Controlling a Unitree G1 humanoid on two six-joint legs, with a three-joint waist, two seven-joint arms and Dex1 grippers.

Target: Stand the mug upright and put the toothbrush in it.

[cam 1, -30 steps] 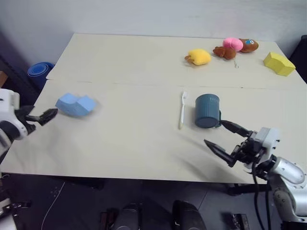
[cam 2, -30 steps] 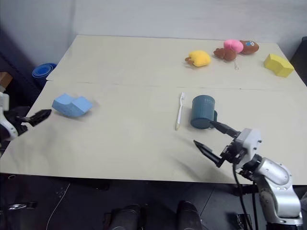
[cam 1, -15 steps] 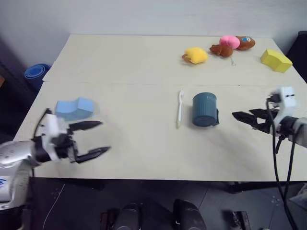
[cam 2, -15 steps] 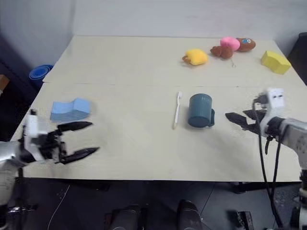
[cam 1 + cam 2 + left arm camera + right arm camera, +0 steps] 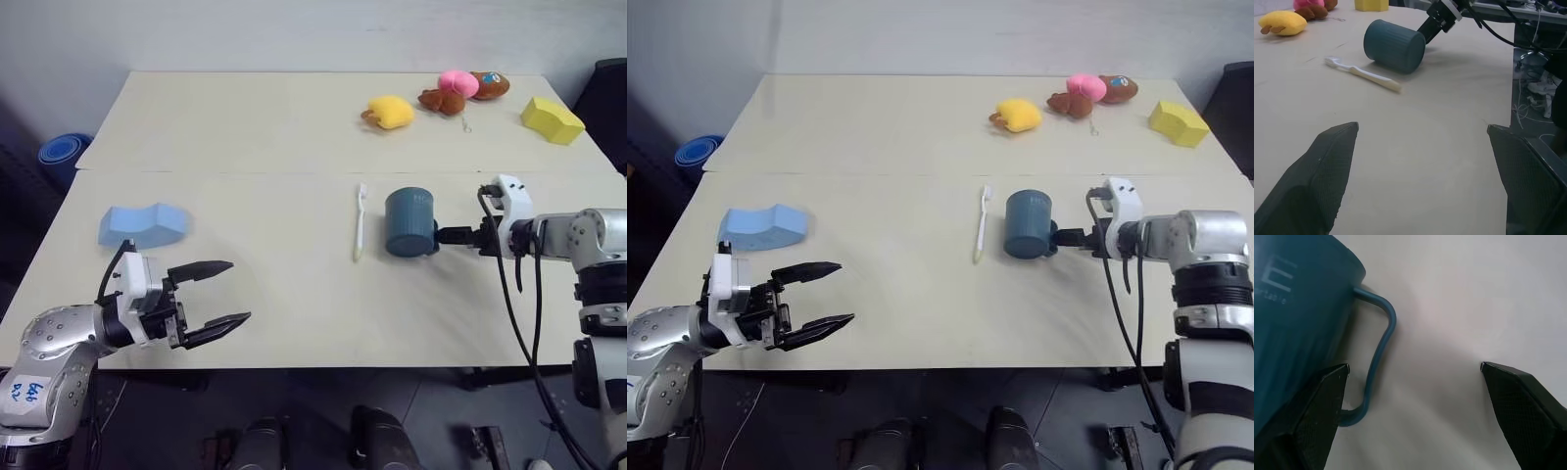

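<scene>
The slate-blue ribbed mug [image 5: 409, 222] lies on its side at the table's middle right with a closed blue face to the front and no tan interior showing. Its small handle [image 5: 1378, 350] faces my right gripper [image 5: 441, 233]. That gripper is open at the mug's right side, one finger [image 5: 1322, 401] close beside the handle, the other well apart. The white toothbrush [image 5: 359, 223] lies flat just left of the mug, touching nothing. My left gripper [image 5: 239, 291] hovers open and empty over the table's front left, far from both; its wrist view shows the mug [image 5: 1394, 45] and toothbrush [image 5: 1364, 74].
A light blue foam block [image 5: 143, 223] lies at the left. Along the back right sit a yellow plush [image 5: 388, 111], a pink-and-brown plush [image 5: 456, 86] and a yellow block [image 5: 552, 119]. Black cables [image 5: 519, 323] hang from my right arm. A blue roll [image 5: 57, 154] lies beyond the table's left edge.
The camera has shifted. My right gripper swung from in front of the mug to its right side by the handle. My left gripper came in from the left edge over the front left.
</scene>
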